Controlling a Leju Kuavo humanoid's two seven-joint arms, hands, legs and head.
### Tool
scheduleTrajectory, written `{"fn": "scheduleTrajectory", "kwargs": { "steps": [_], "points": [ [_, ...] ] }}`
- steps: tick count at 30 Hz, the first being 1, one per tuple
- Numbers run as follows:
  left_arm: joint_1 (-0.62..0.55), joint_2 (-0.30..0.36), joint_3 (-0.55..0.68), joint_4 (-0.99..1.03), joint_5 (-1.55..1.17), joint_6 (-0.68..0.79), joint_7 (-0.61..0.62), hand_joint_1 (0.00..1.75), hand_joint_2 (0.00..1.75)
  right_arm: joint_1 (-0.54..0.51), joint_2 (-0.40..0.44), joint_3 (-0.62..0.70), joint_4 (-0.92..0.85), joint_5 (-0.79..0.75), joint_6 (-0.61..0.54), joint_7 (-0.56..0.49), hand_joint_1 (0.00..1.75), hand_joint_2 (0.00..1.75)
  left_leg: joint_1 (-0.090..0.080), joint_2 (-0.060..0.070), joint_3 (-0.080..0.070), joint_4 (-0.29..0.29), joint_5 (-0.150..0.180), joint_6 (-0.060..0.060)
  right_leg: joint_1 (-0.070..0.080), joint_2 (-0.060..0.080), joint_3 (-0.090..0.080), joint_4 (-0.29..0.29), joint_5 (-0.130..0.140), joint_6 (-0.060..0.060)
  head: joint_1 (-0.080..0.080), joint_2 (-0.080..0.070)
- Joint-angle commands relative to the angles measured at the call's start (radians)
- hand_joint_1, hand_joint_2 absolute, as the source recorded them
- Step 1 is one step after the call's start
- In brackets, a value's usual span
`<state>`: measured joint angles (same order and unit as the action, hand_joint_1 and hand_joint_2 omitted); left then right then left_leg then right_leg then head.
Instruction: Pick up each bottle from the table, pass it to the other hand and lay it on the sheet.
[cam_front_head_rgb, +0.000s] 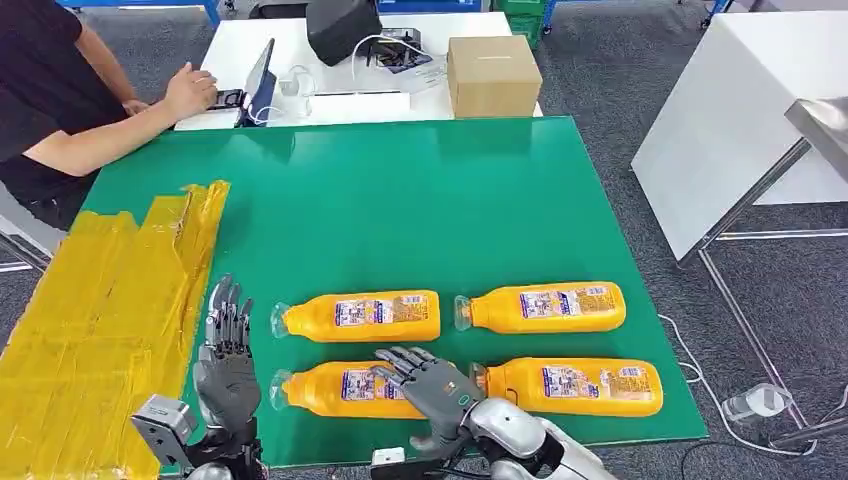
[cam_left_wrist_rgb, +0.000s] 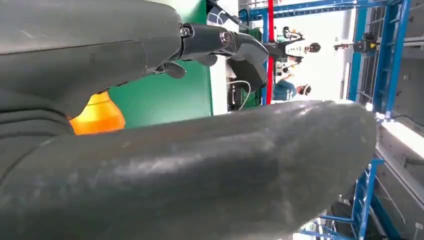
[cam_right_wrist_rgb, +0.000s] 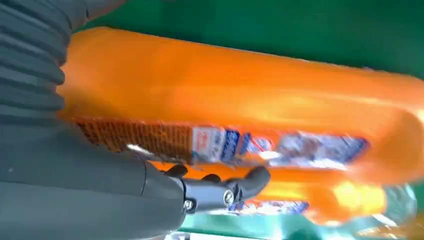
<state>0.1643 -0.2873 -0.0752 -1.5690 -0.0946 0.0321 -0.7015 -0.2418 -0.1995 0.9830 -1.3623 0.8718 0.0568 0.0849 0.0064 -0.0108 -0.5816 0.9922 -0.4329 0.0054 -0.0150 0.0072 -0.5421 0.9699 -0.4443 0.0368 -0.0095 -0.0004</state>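
- Head view: bright, even overhead light; sharp focus; soft glare on the green table far edge; faint shadows under the bottles.
- Left wrist view: background windows blown out white, the near thumb soft.
- Right wrist view: the orange bottle smeared by blur, label unreadable.
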Motion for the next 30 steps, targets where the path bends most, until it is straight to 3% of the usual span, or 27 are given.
{"fn": "scheduleTrajectory", "kwargs": {
  "steps": [1,3,4,5,12,14,17,19,21,22,23,24,25,26,27,28,29,30],
  "points": [
    [-0.022,-0.022,0.051,0.055,-0.012,-0.025,0.003,0.0,0.0,-0.109,0.029,0.134,0.26,0.091,0.087,0.073,0.0,1.75,0.001,0.002,0.005,-0.002,-0.001,0.0,0.001,0.001,0.005,-0.003,0.0,-0.001,0.0,0.0],
    [-0.031,-0.026,0.05,0.069,-0.01,-0.036,0.003,0.0,0.0,-0.132,0.072,0.165,0.374,0.089,0.106,0.056,0.17,1.75,0.001,0.002,0.005,-0.002,0.0,0.0,0.001,0.001,0.005,-0.003,0.0,-0.001,0.0,0.0],
    [-0.036,-0.027,0.047,0.075,-0.01,-0.038,0.003,0.0,0.0,-0.142,0.091,0.183,0.424,0.083,0.117,0.043,0.8,1.75,0.002,0.004,0.009,-0.003,-0.001,-0.001,0.002,0.001,0.009,-0.005,0.0,-0.002,0.0,0.0],
    [-0.041,-0.028,0.045,0.084,-0.009,-0.039,0.003,0.0,0.0,-0.149,0.104,0.194,0.457,0.079,0.125,0.035,1.75,1.75,0.001,0.003,0.009,-0.003,0.0,-0.001,0.001,0.001,0.008,-0.004,0.0,-0.001,0.0,0.0],
    [-0.07,-0.027,0.016,0.126,0.023,-0.026,0.003,0.0,0.0,-0.19,0.237,0.287,0.728,0.047,0.136,-0.024,1.75,1.75,0.003,0.007,0.028,-0.003,-0.008,-0.001,0.003,0.007,0.012,-0.004,-0.002,-0.005,0.0,0.0],
    [-0.072,-0.029,0.018,0.124,0.037,-0.024,0.003,0.0,0.0,-0.19,0.25,0.3,0.756,0.043,0.135,-0.03,1.75,1.75,0.003,0.01,0.034,-0.003,-0.015,-0.003,0.003,0.009,0.018,-0.003,-0.004,-0.008,0.0,0.0],
    [-0.07,-0.037,0.033,0.111,0.068,-0.014,0.003,0.0,0.0,-0.189,0.257,0.314,0.778,0.035,0.124,-0.042,1.75,1.75,0.006,0.012,0.03,-0.006,-0.012,-0.005,0.006,0.011,0.014,-0.007,0.0,-0.009,0.0,0.0],
    [-0.065,-0.047,0.05,0.098,0.092,-0.004,0.003,0.0,0.0,-0.184,0.256,0.315,0.778,0.027,0.121,-0.042,1.75,1.75,0.006,0.022,0.041,0.0,-0.019,-0.004,0.005,0.021,0.021,0.0,-0.004,-0.01,0.0,0.0],
    [-0.061,-0.059,0.068,0.086,0.105,0.016,0.003,0.0,0.0,-0.174,0.256,0.312,0.779,0.024,0.113,-0.033,1.75,1.75,0.006,0.021,0.036,0.0,-0.021,-0.005,0.006,0.02,0.016,0.0,-0.003,-0.011,0.0,0.0],
    [-0.057,-0.062,0.075,0.064,0.148,0.057,0.003,0.0,0.0,-0.168,0.259,0.304,0.784,0.018,0.1,-0.023,1.75,1.75,0.007,0.019,0.033,0.0,-0.02,-0.005,0.006,0.018,0.015,-0.001,-0.003,-0.011,0.0,0.0],
    [-0.045,-0.062,0.084,0.026,0.206,0.175,0.003,0.0,0.0,-0.146,0.269,0.262,0.787,-0.008,0.063,0.004,1.75,1.75,0.006,0.025,0.052,0.005,-0.029,-0.004,0.006,0.025,0.031,0.005,-0.013,-0.011,0.0,0.0],
    [-0.034,-0.062,0.088,0.01,0.221,0.203,0.003,0.0,0.0,-0.14,0.276,0.251,0.785,-0.017,0.05,0.01,1.75,1.75,0.006,0.025,0.047,0.009,-0.029,-0.004,0.006,0.025,0.025,0.009,-0.013,-0.012,0.0,0.0],
    [-0.031,-0.061,0.092,0.006,0.222,0.201,0.003,0.0,0.0,-0.139,0.278,0.25,0.784,-0.017,0.049,0.011,1.75,1.75,0.007,0.03,0.057,0.008,-0.033,-0.005,0.006,0.03,0.037,0.008,-0.016,-0.011,0.0,0.0],
    [-0.024,-0.062,0.108,-0.017,0.243,0.229,0.003,0.0,0.0,-0.129,0.283,0.222,0.776,-0.039,0.034,0.022,1.75,1.75,0.006,0.026,0.039,0.009,-0.028,-0.007,0.006,0.026,0.025,0.01,-0.013,-0.012,0.0,0.0],
    [-0.012,-0.062,0.125,-0.062,0.299,0.314,0.003,0.0,0.0,-0.112,0.293,0.169,0.76,-0.081,-0.01,0.032,1.75,1.75,0.008,0.027,0.046,0.004,-0.03,-0.008,0.008,0.027,0.033,0.005,-0.015,-0.012,0.001,0.0],
    [0.005,-0.062,0.148,-0.104,0.322,0.377,0.003,0.0,0.0,-0.096,0.305,0.121,0.74,-0.121,-0.05,0.034,1.75,1.75,0.009,0.024,0.041,0.002,-0.027,-0.008,0.009,0.024,0.029,0.003,-0.013,-0.012,0.0,0.0],
    [0.028,-0.062,0.17,-0.15,0.351,0.41,0.003,0.0,1.75,-0.081,0.322,0.079,0.72,-0.156,-0.08,0.033,1.75,1.75,0.008,0.026,0.05,-0.001,-0.03,-0.008,0.008,0.026,0.037,0.0,-0.016,-0.012,0.0,0.0],
    [0.047,-0.062,0.192,-0.167,0.369,0.436,0.003,0.0,1.75,-0.068,0.335,0.046,0.693,-0.182,-0.113,0.026,1.75,1.75,0.009,0.024,0.044,-0.001,-0.028,-0.008,0.009,0.024,0.033,-0.001,-0.015,-0.013,0.0,0.0]
  ]
}}
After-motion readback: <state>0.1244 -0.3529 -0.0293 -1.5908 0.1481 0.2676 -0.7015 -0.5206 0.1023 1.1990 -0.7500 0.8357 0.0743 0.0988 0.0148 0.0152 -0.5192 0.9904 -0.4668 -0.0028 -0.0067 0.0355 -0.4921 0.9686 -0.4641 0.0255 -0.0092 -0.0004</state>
